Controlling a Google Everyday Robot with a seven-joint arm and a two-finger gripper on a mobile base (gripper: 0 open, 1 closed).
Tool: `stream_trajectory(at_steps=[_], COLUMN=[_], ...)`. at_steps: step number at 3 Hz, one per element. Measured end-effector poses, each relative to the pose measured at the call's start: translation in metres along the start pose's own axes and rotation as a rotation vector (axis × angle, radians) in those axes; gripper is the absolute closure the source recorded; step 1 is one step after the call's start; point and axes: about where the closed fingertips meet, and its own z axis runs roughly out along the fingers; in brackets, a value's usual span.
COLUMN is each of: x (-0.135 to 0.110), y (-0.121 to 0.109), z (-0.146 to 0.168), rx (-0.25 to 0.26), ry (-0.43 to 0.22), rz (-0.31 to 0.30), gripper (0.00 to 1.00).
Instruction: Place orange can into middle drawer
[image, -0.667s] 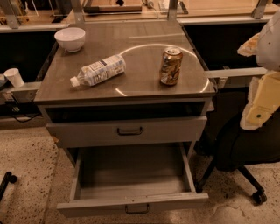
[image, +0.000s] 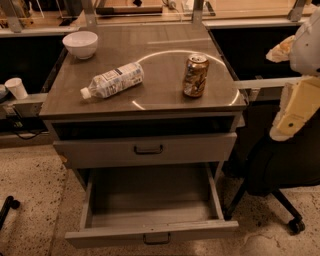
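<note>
Approach step; no grasp yet made. The can (image: 195, 75) stands upright on the cabinet (image: 165, 100) top, toward its right side. The drawer (image: 110, 236), lowest in the cabinet, is pulled out. The gripper (image: 296, 112) hangs beyond the cabinet's right edge, apart from the can; it is open. The next move likely calls for reaching in over the cabinet top to the can.

Upright orange can (image: 195, 75) on cabinet top (image: 155, 95), middle drawer (image: 195, 228) open, gripper (image: 293, 119) far right
</note>
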Motion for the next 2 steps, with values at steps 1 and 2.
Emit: stream_trajectory(at_steps=[1,2], x=[-0.028,-0.067], y=[-0.033,-0.056], z=[0.014,0.027], rx=[-0.015,0.003], ry=[-0.178,-0.356], rz=[-0.041,-0.042], gripper=[0.0,0.0])
